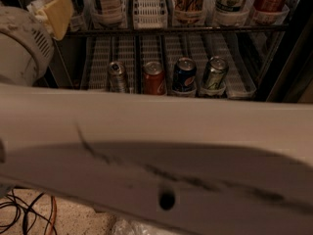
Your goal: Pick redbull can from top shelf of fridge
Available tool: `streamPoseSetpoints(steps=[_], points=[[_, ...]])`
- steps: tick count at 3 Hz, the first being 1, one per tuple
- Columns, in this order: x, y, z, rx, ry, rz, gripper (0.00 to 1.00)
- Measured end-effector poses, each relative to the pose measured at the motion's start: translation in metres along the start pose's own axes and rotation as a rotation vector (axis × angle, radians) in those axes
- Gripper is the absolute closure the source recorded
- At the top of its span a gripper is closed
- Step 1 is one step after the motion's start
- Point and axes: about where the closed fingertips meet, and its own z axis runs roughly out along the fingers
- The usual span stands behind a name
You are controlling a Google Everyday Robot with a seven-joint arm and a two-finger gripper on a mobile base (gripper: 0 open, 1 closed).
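Observation:
The redbull can [117, 76], slim with a silver top, stands leftmost in a row of cans on a wire shelf with white slotted lanes [100, 58] inside the fridge [288, 58]. A higher rack [176, 30] at the frame's top holds taller drinks. My gripper is at the top left of the view. My arm shows too: a broad pale link [156, 151] crosses the whole lower half of the view, and a white round joint [19, 43] sits at the left with a yellow tag [54, 11] above it. Nothing touches the can.
To the right of the redbull can stand a short red can [154, 77], a blue Pepsi can [184, 75] and a green can [214, 72]. A dark door frame [293, 67] runs down the right. Cables [24, 212] lie on the floor at bottom left.

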Motion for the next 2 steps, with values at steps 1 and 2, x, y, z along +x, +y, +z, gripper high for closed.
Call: streamPoseSetpoints(steps=[1,2], points=[[0.013,-0.002,0.009,0.011,0.021,-0.002,0.31],[0.026,-0.006,0.018,0.021,0.031,0.0,0.32]])
